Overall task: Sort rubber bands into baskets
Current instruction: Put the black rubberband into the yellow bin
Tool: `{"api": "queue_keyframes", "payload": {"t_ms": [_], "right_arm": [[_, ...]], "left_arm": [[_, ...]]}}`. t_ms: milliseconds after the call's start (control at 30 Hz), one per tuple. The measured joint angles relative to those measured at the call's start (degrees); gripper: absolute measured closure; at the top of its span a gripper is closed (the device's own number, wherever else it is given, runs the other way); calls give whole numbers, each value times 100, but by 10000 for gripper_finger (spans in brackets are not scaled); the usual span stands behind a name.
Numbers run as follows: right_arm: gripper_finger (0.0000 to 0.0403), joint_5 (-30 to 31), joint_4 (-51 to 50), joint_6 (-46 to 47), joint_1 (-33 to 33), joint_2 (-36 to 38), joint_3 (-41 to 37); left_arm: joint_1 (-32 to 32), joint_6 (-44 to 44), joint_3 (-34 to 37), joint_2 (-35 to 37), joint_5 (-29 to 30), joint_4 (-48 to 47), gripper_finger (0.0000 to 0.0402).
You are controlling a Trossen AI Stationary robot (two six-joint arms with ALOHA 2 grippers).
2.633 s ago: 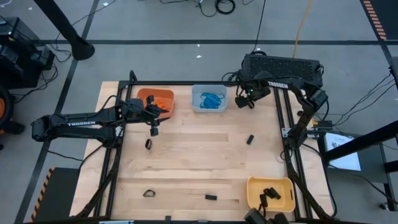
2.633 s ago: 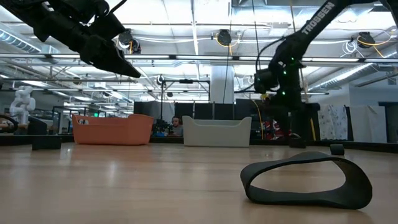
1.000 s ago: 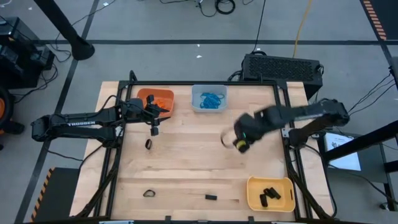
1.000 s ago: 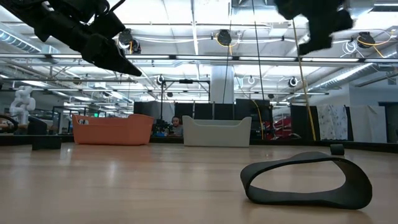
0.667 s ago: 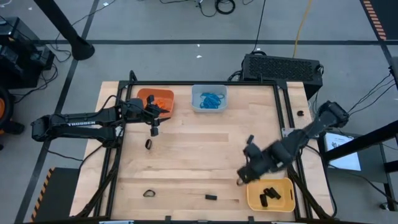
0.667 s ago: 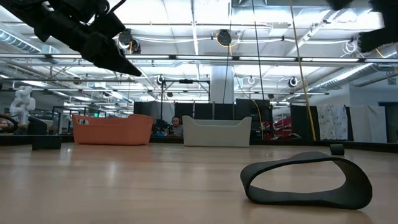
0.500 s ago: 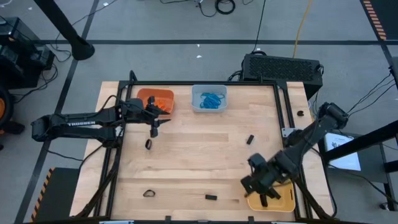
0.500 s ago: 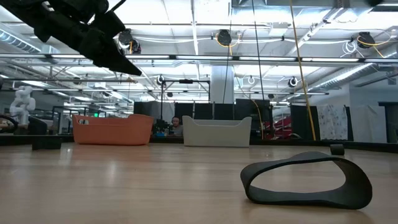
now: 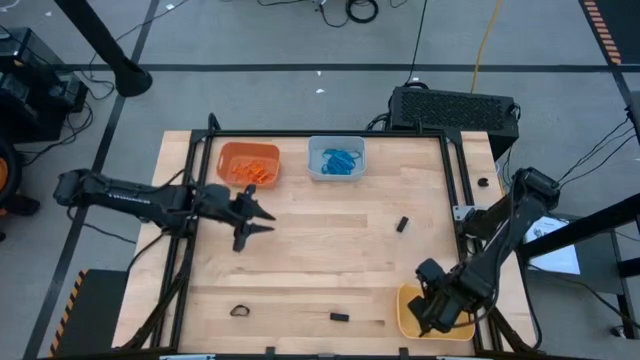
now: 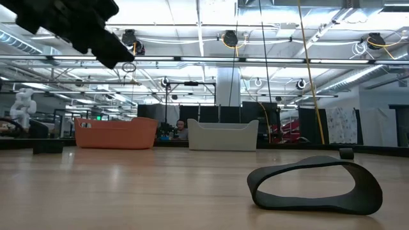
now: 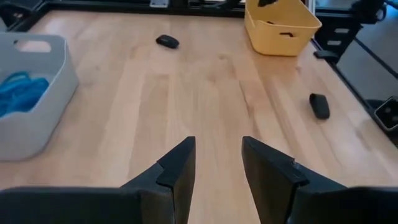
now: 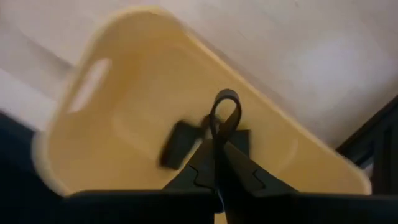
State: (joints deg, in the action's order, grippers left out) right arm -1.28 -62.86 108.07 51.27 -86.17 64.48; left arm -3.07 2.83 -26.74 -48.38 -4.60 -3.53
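While the right gripper [image 12: 217, 163] is pinching a black rubber band [image 12: 224, 117] over the yellow basket [image 9: 408, 312], the left gripper [image 11: 216, 163] is hovering spread, well apart from that basket.

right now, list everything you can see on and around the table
orange basket: one, far left of table, orange bands inside
grey basket: one, far middle, blue bands inside
yellow basket: one, near right corner, black bands inside
loose black bands: three seen on the wood, one mid-right, two near the front edge
held black band: one, pinched over the yellow basket
table: one, pale wood, black frame
black box: one, behind the table
left gripper: open, empty, over the left half
right gripper: shut on the held black band
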Motion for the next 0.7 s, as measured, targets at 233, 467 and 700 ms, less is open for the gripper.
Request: {"api": "queue_keyframes", "payload": {"t_ms": [233, 467, 700], "right_arm": [[369, -41, 499, -416, 60, -2, -353], [325, -33, 858, -446, 68, -5, -353], [277, -210, 973, -423, 178, -274, -353]], "left_arm": [[-1154, 1262, 2, 1, 931, -219, 263], [-2002, 2815, 2, -86, 1613, -1145, 263], [-2125, 4669, 4, -624, 2117, -2362, 263]]}}
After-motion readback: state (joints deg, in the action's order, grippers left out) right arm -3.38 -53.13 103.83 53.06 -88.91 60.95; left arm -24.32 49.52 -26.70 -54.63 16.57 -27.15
